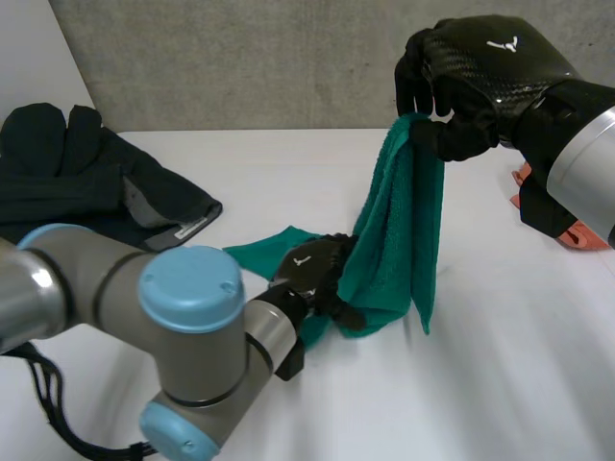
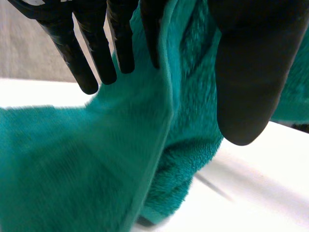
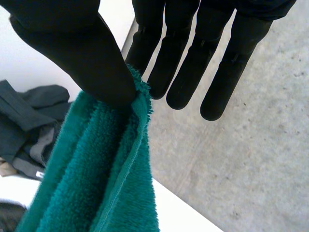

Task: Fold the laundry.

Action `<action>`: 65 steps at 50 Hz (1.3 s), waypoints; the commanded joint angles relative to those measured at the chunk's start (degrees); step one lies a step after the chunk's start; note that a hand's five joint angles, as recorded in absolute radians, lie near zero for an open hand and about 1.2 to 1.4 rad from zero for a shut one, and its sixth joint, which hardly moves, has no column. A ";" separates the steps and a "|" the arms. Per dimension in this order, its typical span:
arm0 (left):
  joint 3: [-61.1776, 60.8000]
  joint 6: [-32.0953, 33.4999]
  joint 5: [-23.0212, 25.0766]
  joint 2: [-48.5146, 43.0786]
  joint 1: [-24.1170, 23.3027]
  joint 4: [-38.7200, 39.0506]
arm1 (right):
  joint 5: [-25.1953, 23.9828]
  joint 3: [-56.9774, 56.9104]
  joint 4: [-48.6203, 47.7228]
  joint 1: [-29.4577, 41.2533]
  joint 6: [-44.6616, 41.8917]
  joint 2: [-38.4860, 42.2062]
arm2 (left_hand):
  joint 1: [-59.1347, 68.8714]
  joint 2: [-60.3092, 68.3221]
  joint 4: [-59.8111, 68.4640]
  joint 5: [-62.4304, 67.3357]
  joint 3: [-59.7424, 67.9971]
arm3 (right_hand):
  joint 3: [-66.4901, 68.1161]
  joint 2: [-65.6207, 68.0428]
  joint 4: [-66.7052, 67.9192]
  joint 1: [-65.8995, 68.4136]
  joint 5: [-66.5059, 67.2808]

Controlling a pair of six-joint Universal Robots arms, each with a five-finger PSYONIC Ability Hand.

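A teal towel [image 1: 399, 230] hangs from my right hand [image 1: 480, 72], held high over the right middle of the white table [image 1: 500, 365]. In the right wrist view the thumb [image 3: 72, 48] pinches the towel's top edge [image 3: 96, 183] against the fingers. The towel's lower part trails onto the table to the left. My left hand [image 1: 317, 269] is low at that lower part, against the hanging folds. In the left wrist view its fingers [image 2: 91, 53] are straight and spread, with the thumb [image 2: 246, 72] apart from them. A fold of towel [image 2: 96, 169] hangs between them, unpinched.
A heap of dark garments [image 1: 86, 173] lies at the table's far left, also seen beyond the towel as dark clothes [image 3: 29, 111]. An orange object [image 1: 577, 235] sits at the right edge behind my right arm. A grey wall [image 1: 288, 58] backs the table.
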 commanded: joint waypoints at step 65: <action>-4.07 39.41 8.71 11.61 27.09 -23.69 | 5.89 6.50 -1.76 -7.11 -5.16 25.25 | 16.47 17.04 17.81 18.22 16.89 | -38.78 -38.19 -39.24 -35.56 -37.11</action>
